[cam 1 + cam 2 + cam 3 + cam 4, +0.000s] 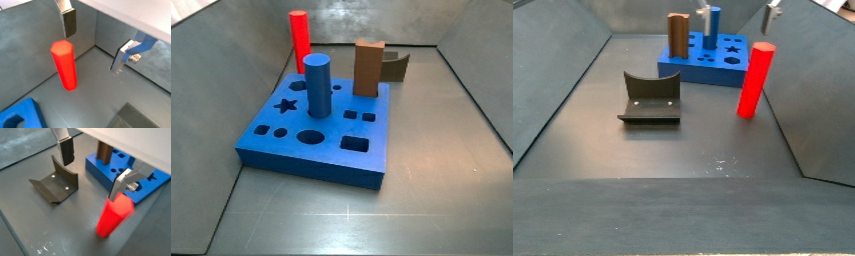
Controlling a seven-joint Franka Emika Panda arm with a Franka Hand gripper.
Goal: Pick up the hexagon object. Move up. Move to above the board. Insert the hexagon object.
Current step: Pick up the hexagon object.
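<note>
So far nothing of the task looks done: the hexagon object [64, 65] stands upright and free on the floor, just beside the board [305, 155] and off one of its edges, touched by nothing. Picking it up, lifting, carrying it above the board and inserting it are all still to come.

On the board itself a blue cylinder [317, 86] and a brown rectangular block [369, 67] stand upright in their holes, while the star, round and square cut-outs show empty in a side view. The fixture [651, 97] sits on the floor well apart from the board's front edge, with the red peg off to its side.

Both wrist views show the gripper [93, 41] hanging above the floor near the hexagon object, pointing downward, its jaws wide apart and holding nothing. One of its fingers [66, 150] hangs on the side toward the fixture; the other is close to the peg's top. The peg is not between the plates but off to one side, so the gripper probably has to shift across and descend before closing.
</note>
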